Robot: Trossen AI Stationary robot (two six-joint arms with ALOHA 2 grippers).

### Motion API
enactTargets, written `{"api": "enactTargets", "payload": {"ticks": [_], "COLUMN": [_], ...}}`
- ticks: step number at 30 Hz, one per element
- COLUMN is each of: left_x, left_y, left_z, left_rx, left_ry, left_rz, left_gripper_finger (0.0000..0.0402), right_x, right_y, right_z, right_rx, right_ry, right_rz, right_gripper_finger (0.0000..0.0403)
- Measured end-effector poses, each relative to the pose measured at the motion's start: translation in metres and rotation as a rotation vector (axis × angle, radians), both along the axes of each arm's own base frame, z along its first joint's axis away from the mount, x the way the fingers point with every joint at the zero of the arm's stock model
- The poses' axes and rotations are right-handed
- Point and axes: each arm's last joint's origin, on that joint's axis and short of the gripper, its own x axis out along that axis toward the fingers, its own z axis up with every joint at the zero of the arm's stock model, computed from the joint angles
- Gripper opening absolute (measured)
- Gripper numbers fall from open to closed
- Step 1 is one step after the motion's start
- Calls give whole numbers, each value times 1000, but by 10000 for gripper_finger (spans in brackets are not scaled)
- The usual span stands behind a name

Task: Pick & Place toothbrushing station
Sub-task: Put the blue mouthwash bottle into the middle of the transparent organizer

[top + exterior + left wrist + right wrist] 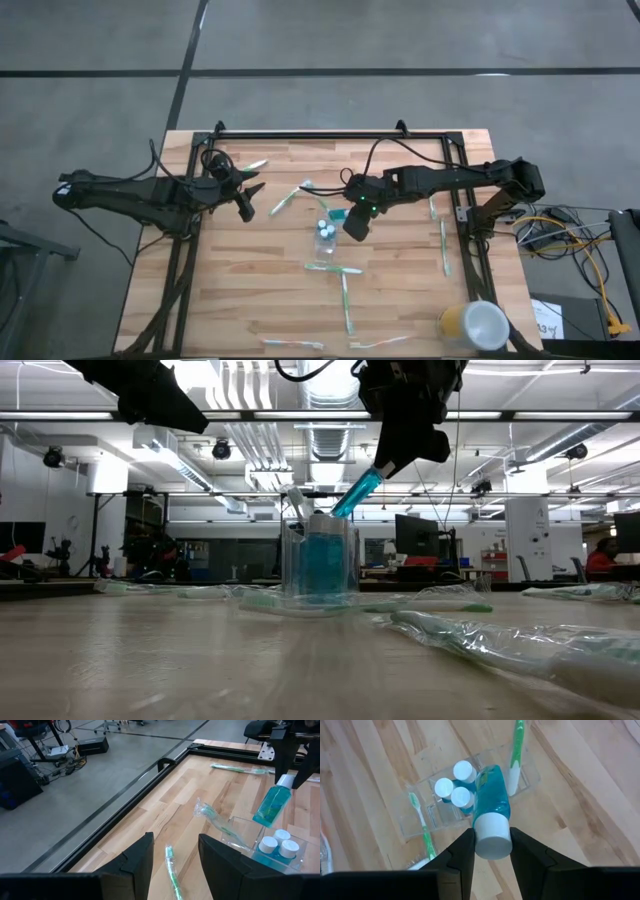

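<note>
Spanning the middle of the high view, the wooden table (250, 300) carries everything, with a black frame rail (330, 135) along its upper edge. The left arm (130, 195) reaches in from the left of that view, and its left gripper (248, 192) sits over bare wood in the upper left part of the table, fingers spread apart with nothing between them. The right arm (470, 180) comes in from the right, and its right gripper (492, 851) hangs near the centre, just right of and above the clear organizer (420, 810).

In the lower right corner of the high view stands a yellow cup (473, 326) with a white top, well apart from both grippers.

The organizer, a clear plastic holder, lies at the centre of the table. In the right wrist view it fills the upper middle of the frame, directly past the right gripper's fingertips.

The right gripper's fingers are closed narrowly on the white cap of a blue tube (491, 795); the tube's body points away from the fingers, tilted, its far end over the organizer. In the low view it hangs at a slant above the holder's rim.

Three capped tubes (456, 785) stand upright inside the organizer, just beside the held tube's far end.

Thin green-and-white toothbrushes (345, 300) lie scattered across the table; one toothbrush (421, 822) rests by the organizer's near wall, and another brush (516, 755) lies at its far side.
</note>
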Motion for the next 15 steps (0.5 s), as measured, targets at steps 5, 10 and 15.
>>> {"api": "enactTargets", "payload": {"ticks": [5,10,15], "left_x": [0,0,0], "left_y": [0,0,0], "left_z": [0,0,0], "left_rx": [0,-3,-35], "left_ry": [0,-4,-24], "left_rz": [0,1,9], "left_gripper_finger": [161,161,161], "right_x": [0,0,0], "right_y": [0,0,0], "right_z": [0,0,0], "right_rx": [-2,-17,-19], "right_ry": [0,0,0], "right_rz": [3,30,32], "right_gripper_finger": [105,105,105]}}
